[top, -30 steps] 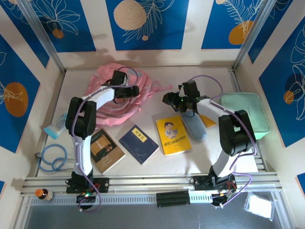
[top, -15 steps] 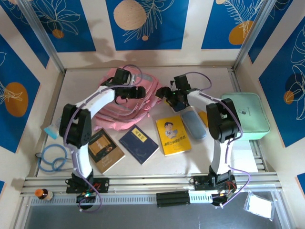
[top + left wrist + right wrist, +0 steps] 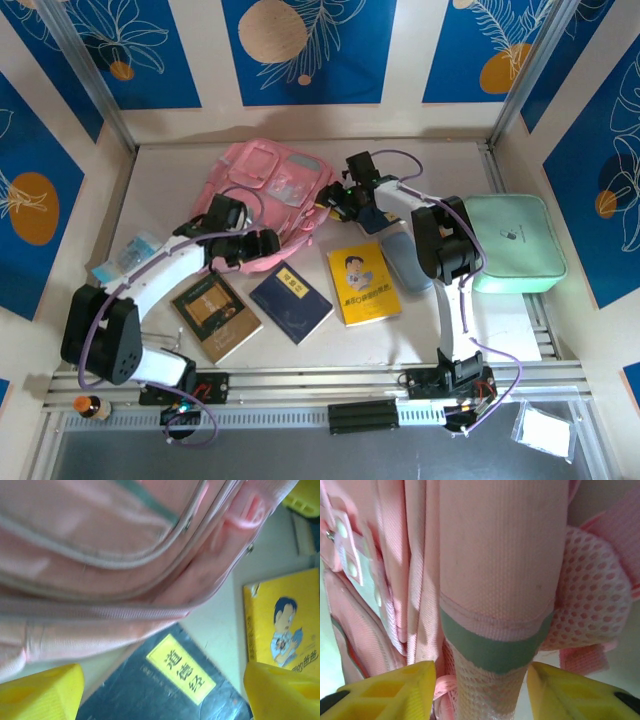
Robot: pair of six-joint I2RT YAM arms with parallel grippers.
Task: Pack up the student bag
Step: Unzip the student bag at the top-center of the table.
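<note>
The student bag [image 3: 268, 185], pink with grey-trimmed pockets, lies front up at the back middle of the table. My right gripper [image 3: 333, 200] is at its right edge. In the right wrist view a padded pink strap [image 3: 495, 630] with a green band fills the gap of the gripper [image 3: 481, 692], and the yellow fingers [image 3: 385, 692] press at its sides. My left gripper [image 3: 262, 246] hangs open at the bag's near edge. In the left wrist view the gripper [image 3: 162, 692] stands wide above a dark blue book [image 3: 175, 690], with the bag's fabric [image 3: 100, 555] beyond it.
In front of the bag lie a brown book [image 3: 213, 312], the dark blue book [image 3: 291, 302] and a yellow book [image 3: 362, 283]. A blue-grey pouch [image 3: 405, 262] and a mint-green case [image 3: 513, 240] are at the right. A blue cable coil [image 3: 110, 330] and a packet [image 3: 125, 258] sit at the left.
The bag has been turned over and now lies front up. My left gripper has pulled back toward the near left. My right gripper has moved left and closed in on the strap.
</note>
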